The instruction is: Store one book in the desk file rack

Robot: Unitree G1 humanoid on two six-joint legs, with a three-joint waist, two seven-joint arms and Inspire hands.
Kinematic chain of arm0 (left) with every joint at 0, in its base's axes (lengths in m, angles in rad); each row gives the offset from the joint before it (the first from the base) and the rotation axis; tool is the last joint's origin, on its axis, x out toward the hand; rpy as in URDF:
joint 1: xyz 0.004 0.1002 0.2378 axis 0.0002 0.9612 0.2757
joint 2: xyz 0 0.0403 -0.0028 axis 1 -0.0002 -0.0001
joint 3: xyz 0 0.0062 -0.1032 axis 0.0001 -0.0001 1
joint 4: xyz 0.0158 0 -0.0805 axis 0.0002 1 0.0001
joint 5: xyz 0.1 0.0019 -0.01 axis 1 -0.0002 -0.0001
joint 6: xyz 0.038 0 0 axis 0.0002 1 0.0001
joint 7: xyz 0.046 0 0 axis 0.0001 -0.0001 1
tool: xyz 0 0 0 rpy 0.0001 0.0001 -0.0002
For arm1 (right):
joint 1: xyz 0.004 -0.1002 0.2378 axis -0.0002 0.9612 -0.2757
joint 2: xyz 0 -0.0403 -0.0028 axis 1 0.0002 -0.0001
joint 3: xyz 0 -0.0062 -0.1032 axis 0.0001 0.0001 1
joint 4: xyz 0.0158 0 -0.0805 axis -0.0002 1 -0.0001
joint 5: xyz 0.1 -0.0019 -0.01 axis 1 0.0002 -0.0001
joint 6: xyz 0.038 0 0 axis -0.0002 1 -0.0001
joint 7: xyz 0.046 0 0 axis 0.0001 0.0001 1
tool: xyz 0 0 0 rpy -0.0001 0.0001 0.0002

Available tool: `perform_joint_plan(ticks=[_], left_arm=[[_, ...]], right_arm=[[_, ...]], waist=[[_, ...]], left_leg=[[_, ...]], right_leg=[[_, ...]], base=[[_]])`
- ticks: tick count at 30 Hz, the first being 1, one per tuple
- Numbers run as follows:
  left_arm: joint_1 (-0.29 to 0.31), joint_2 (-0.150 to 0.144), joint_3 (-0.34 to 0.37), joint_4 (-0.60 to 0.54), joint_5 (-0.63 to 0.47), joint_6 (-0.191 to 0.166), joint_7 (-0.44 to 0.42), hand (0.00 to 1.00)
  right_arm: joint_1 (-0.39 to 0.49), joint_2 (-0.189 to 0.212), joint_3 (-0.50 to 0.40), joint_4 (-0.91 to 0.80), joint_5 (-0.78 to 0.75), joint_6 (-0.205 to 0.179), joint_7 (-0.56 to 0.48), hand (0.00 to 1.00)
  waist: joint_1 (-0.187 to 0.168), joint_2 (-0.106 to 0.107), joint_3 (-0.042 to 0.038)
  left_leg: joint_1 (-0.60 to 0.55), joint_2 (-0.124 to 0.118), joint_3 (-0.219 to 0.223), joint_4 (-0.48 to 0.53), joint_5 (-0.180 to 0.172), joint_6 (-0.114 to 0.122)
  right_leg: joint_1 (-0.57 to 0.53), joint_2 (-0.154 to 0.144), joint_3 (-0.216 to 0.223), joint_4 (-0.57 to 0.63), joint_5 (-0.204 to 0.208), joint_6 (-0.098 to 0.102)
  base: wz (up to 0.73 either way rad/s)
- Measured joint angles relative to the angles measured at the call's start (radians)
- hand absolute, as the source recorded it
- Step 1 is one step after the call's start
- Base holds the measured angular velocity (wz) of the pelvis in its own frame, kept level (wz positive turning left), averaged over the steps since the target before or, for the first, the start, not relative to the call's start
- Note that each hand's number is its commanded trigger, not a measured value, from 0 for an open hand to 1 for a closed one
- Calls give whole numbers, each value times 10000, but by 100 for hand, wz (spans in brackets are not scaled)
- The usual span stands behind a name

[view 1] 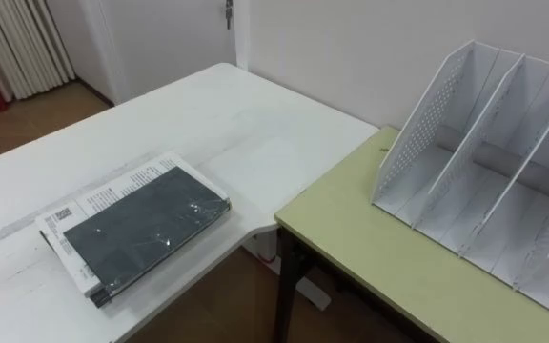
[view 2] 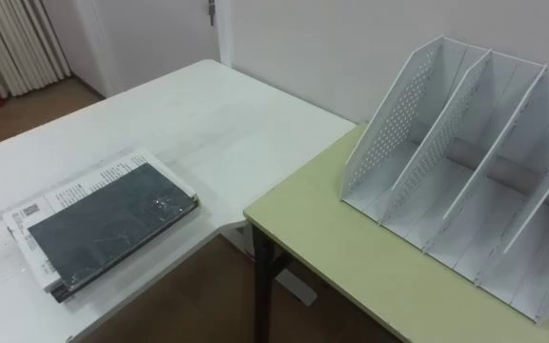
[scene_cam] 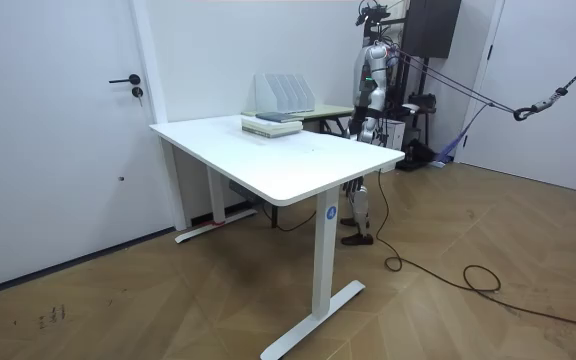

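Note:
A dark grey book [view 1: 146, 233] in shiny wrap lies flat on a white printed booklet near the front edge of the white desk [view 1: 208, 124]. The white perforated file rack [view 1: 484, 162] stands with its slots bare on the green table [view 1: 379, 276] to the right of the books. In the room view I stand behind the far corner of the white desk [scene_cam: 288, 160], beside the rack [scene_cam: 283, 95] and the book stack [scene_cam: 273, 124]. My left hand [scene_cam: 359, 124] and right hand [scene_cam: 380, 128] hang low by my body, away from the books.
The white desk meets the green table edge to edge, with dark table legs [view 1: 289, 286] below. A wall runs behind the rack. A curtain [view 1: 27, 43] hangs at the far left. A door [scene_cam: 68, 130] stands at the room view's left.

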Motion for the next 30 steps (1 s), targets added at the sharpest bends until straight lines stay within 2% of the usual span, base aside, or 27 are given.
perform_joint_plan(ticks=[9,25,27,30], left_arm=[[1,-1,1,0,30,-7,1,0],[-13,-68,1,-6,184,-221,140,0],[-19,-77,-23,-77,397,-231,203,0],[-142,-92,-42,-348,1298,-243,293,0]], right_arm=[[-6,0,0,82,-3,-84,-1,0],[-93,2,2,344,64,-198,-2,0],[-107,5,25,317,44,-207,-5,0],[-258,1,34,306,-143,-223,5,0]], waist=[[1,-1,1],[-1,-10,7],[-12,-8,10],[-66,-10,16]], left_leg=[[7,-2,-1,-1,0,0],[15,-15,-5,-10,0,0],[-1,-21,1,-9,0,0],[-64,-51,-14,1,0,0]], right_leg=[[12,0,-7,-2,0,0],[19,4,15,-24,-1,1],[13,7,26,-17,0,1],[-3,4,-3,-13,-3,2]], base=[[0],[0],[0],[2]])
